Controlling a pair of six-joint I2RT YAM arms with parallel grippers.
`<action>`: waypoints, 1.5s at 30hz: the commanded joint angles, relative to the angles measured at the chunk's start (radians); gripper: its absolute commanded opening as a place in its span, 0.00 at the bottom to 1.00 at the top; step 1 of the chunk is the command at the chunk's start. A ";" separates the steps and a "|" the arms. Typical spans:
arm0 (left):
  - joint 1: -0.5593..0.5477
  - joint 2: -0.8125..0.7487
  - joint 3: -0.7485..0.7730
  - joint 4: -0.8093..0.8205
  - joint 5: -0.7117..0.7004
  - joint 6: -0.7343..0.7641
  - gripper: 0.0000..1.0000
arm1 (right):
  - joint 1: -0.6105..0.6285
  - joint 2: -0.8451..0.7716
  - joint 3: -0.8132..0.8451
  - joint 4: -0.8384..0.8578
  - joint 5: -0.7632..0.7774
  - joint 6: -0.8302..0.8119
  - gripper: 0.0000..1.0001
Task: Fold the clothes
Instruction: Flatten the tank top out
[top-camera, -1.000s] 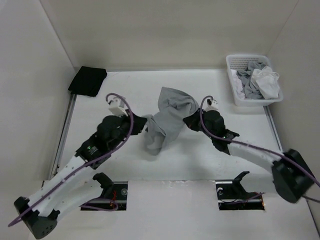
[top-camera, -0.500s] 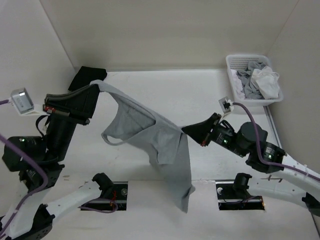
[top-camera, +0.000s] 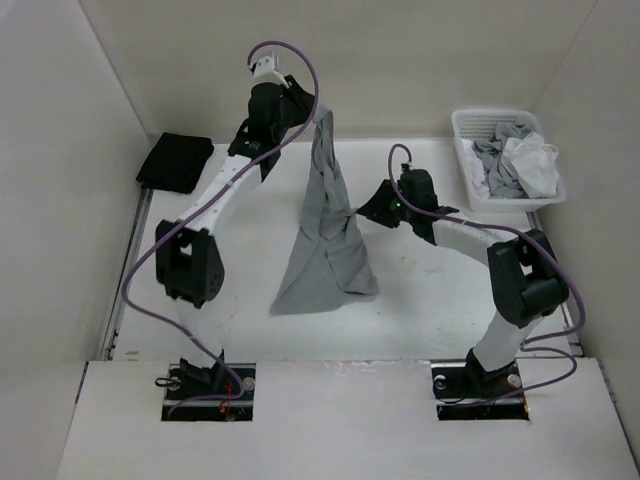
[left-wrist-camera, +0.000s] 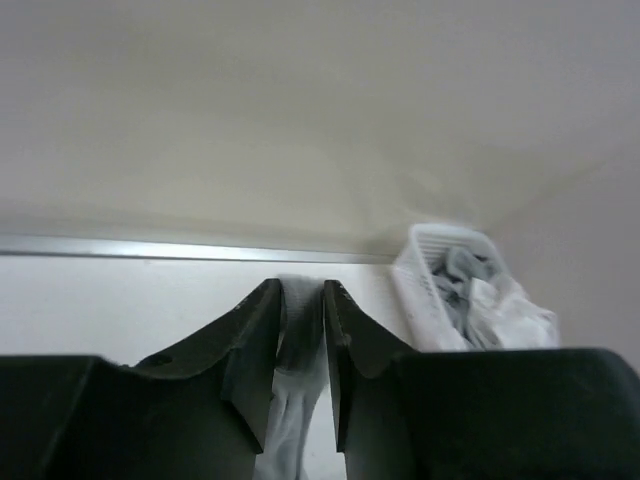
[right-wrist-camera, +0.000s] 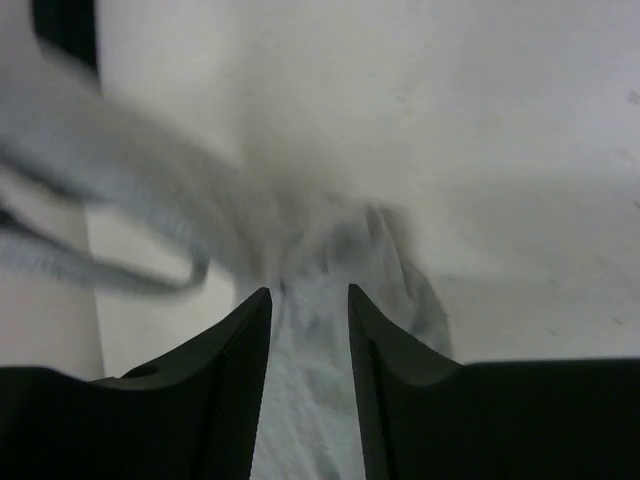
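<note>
Grey fabric fills the narrow gap between the L fingers (left-wrist-camera: 255, 340): they are opening on one top edge of the grey shirt (top-camera: 325, 250), which hangs from them. R fingers (right-wrist-camera: 240, 370) stand wider apart, w/ blurred cloth between and beyond the tips; whether they still pinch it cannot be told.

Outward: from the L grip, high above the far edge of the counter (top-camera: 430, 300), the shirt drops as a narrow, twisted tent. It widens toward the counter's centre, where the hem lies on the surface. R arm meets the cloth's right edge about halfway down.

Change vs. half a sec. ago: the shirt was stretched wide between the arms, w/ its tail over the near edge. L arm has since swung up and away to the far side, R arm has dipped a little near mid-counter, and the cloth has collapsed from a broad sheet to a column.

Meaning, as a judgement: a lay-out throw is in progress. The garment is not flat yet, so no fold has begun.

Off to the sides: black cloth (top-camera: 175, 160) at far-left corner, white basket (top-camera: 462, 135) of laundry at far-right corner, both well apart from the shirt.
</note>
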 joint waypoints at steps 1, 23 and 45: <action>0.060 0.089 0.168 -0.039 0.055 -0.019 0.34 | 0.048 -0.125 0.006 -0.005 0.158 -0.092 0.48; -0.318 -0.840 -1.209 -0.321 -0.287 -0.151 0.40 | 0.347 -0.527 -0.528 0.140 0.315 -0.173 0.28; -0.426 -0.755 -1.311 -0.478 -0.370 -0.375 0.38 | 0.387 -0.374 -0.456 0.078 0.283 -0.218 0.54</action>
